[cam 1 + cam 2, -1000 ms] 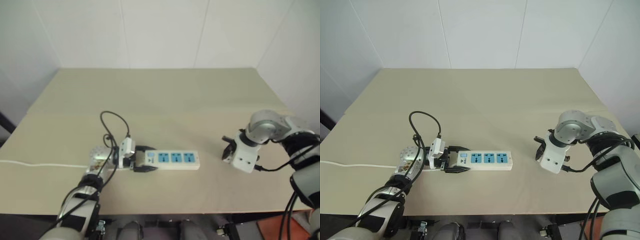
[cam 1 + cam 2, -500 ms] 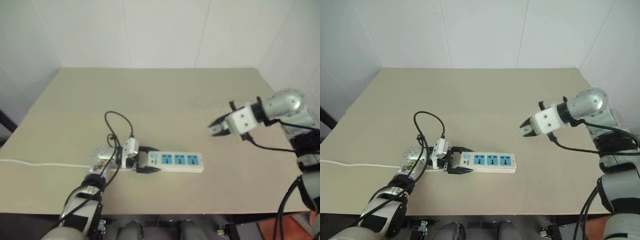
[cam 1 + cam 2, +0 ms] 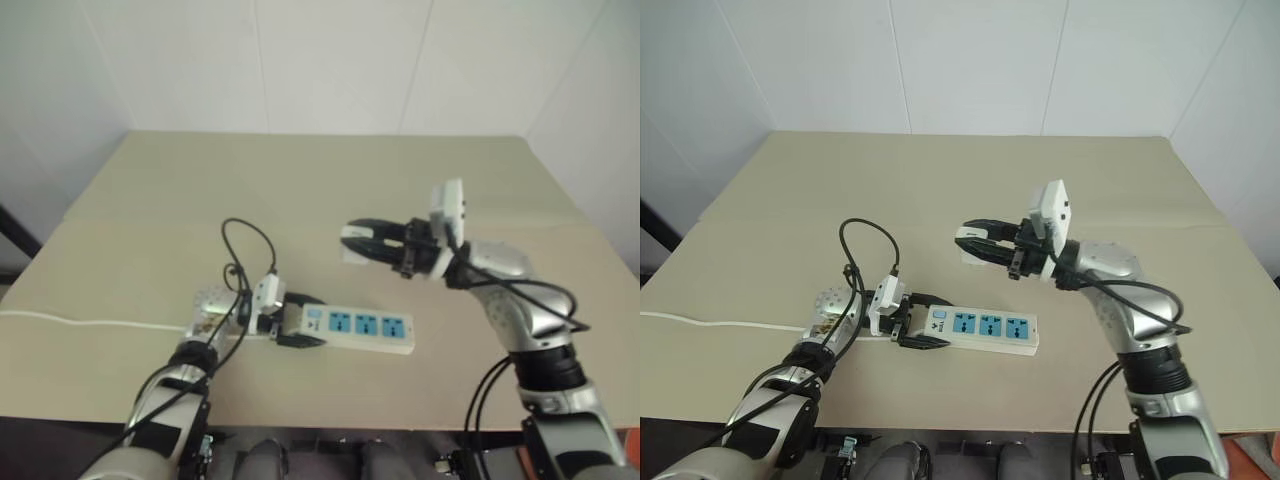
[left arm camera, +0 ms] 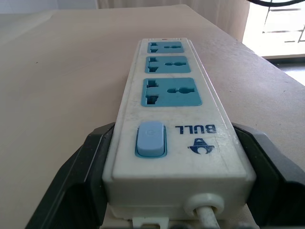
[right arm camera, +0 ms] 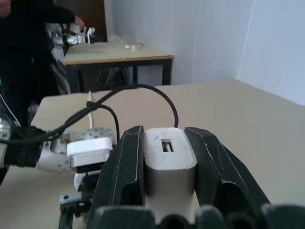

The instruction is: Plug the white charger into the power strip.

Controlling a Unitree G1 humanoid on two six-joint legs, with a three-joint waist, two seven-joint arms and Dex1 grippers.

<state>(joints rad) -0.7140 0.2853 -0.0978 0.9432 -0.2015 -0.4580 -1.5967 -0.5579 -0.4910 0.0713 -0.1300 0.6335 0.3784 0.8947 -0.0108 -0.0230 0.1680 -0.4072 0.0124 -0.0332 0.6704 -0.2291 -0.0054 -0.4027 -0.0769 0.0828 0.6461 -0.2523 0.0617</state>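
White long plastic power strip (image 3: 975, 327) with three blue sockets flat on beige table (image 3: 940, 190), cord end clamped by left gripper (image 3: 918, 322). Small white plastic charger (image 3: 973, 248) pinched by right gripper (image 3: 980, 240), raised above strip.

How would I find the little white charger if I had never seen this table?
Start at the beige table, then the long white power strip near its front edge. Above it, the right gripper pinches the white charger: a plain white block in the air, without blue sockets.
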